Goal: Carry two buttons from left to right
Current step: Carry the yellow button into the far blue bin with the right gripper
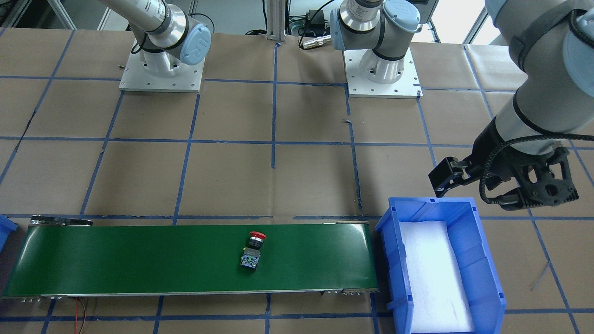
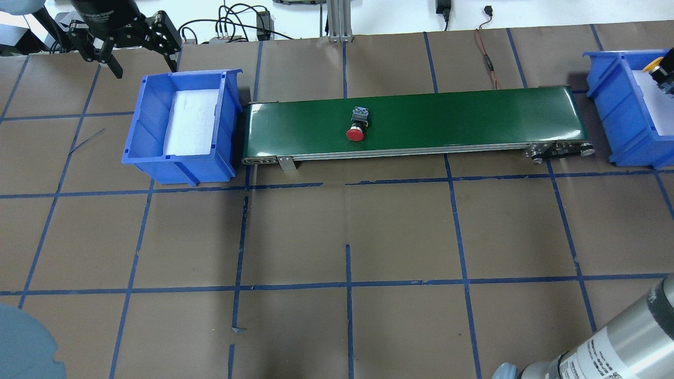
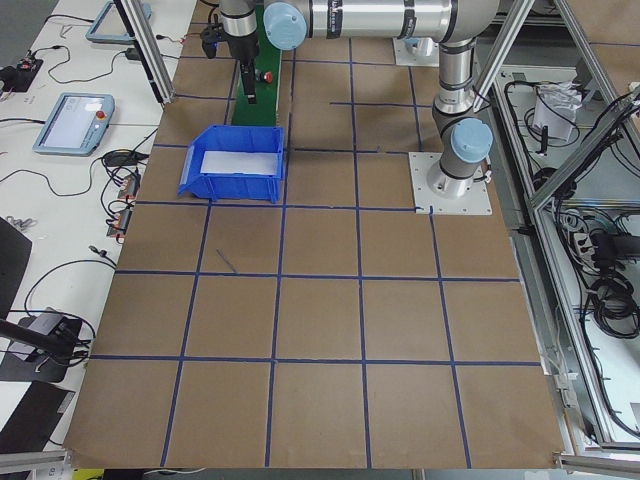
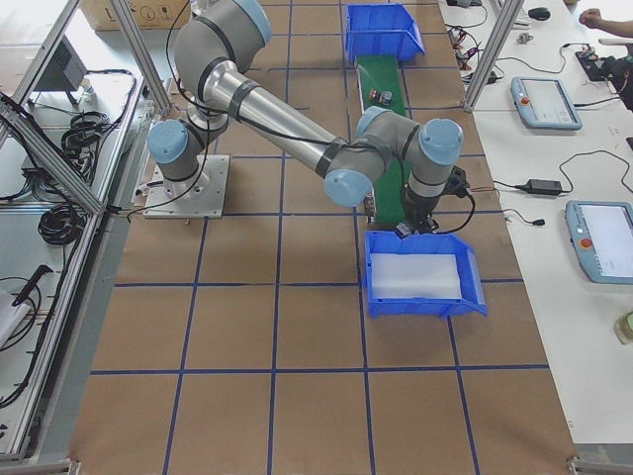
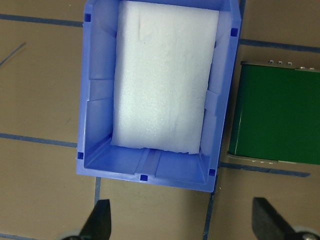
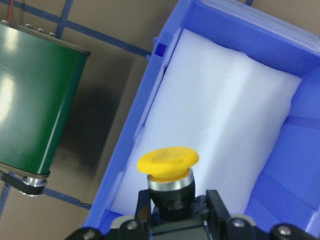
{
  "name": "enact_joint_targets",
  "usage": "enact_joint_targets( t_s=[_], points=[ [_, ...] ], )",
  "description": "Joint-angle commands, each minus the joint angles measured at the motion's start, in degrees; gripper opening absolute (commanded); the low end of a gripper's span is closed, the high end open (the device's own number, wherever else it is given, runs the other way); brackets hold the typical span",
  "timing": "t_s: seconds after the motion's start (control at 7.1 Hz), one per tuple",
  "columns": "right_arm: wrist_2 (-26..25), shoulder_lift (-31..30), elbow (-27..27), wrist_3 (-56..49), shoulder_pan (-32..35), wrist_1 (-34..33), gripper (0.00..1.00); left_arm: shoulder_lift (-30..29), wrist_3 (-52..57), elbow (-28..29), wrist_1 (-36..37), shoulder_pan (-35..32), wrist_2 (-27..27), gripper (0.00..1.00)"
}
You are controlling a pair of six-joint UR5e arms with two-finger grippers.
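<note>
The red button (image 2: 358,126) lies on its side on the middle of the green conveyor belt (image 2: 474,116); it also shows in the front view (image 1: 253,250). My right gripper (image 6: 175,215) is shut on the black collar of the yellow button (image 6: 167,162) and holds it above the white foam of the right blue bin (image 6: 310,150). In the overhead view this button (image 2: 653,66) is at the far right edge. My left gripper (image 2: 142,66) is open and empty, behind the far rim of the left blue bin (image 2: 152,152).
The left bin (image 5: 97,100) holds only a white foam pad. The belt (image 1: 139,260) runs between the two bins. Brown paper with blue tape lines covers the table. Cables lie at the far edge.
</note>
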Motion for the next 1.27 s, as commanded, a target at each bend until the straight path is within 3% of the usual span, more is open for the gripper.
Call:
enact_joint_targets(
  t_s=[0.0,1.13],
  points=[
    [0.3,4.8,-2.8,-0.9,-1.0,-0.5,0.16,-0.8,0.0,0.2,0.1,0.0,-0.2,1.00],
    [-1.1,10.3,-2.9,-0.9,-1.7,-2.4,0.16,1.4,0.1,0.0,0.1,0.3,-0.1,1.00]
  ],
)
